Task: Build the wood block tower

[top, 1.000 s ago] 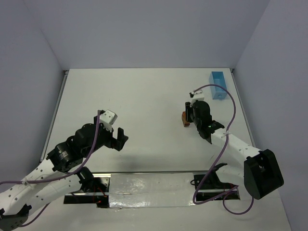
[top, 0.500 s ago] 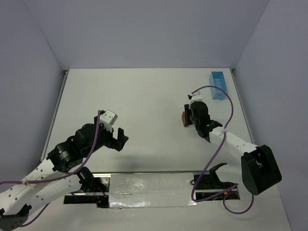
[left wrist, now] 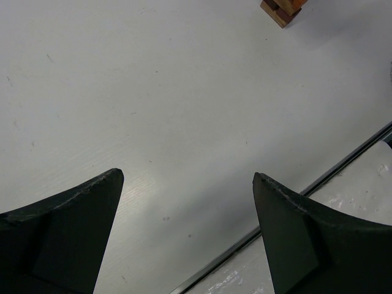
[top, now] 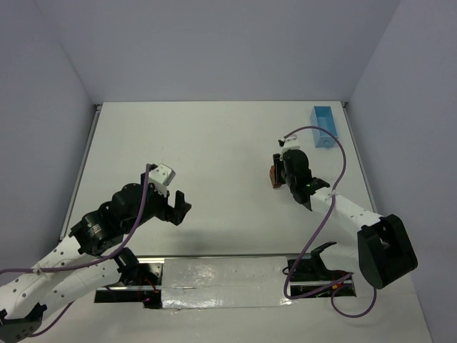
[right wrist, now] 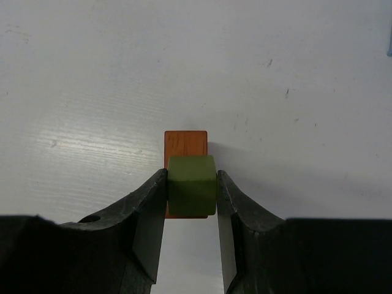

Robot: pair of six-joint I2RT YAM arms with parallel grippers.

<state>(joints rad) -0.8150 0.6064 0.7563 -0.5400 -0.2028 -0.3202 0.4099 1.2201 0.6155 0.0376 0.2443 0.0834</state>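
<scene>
An olive-green block (right wrist: 192,185) sits between the fingers of my right gripper (right wrist: 192,187), which is shut on it, directly over an orange block (right wrist: 185,144) of the wood block tower (top: 273,176). I cannot tell whether the green block rests on the stack or hovers just above it. The small stack stands right of the table's centre, and in the left wrist view the wood block tower (left wrist: 281,8) shows at the top edge. My left gripper (top: 178,206) is open and empty over bare table at the near left.
A light blue rectangular tray (top: 323,127) stands at the far right corner of the white table (top: 214,143). A dark metal strip (left wrist: 288,199) runs along the table's near edge, with foil-like sheeting in front of it.
My right gripper moved down slightly over the stack with the green block, then held still. The left arm has not moved.
</scene>
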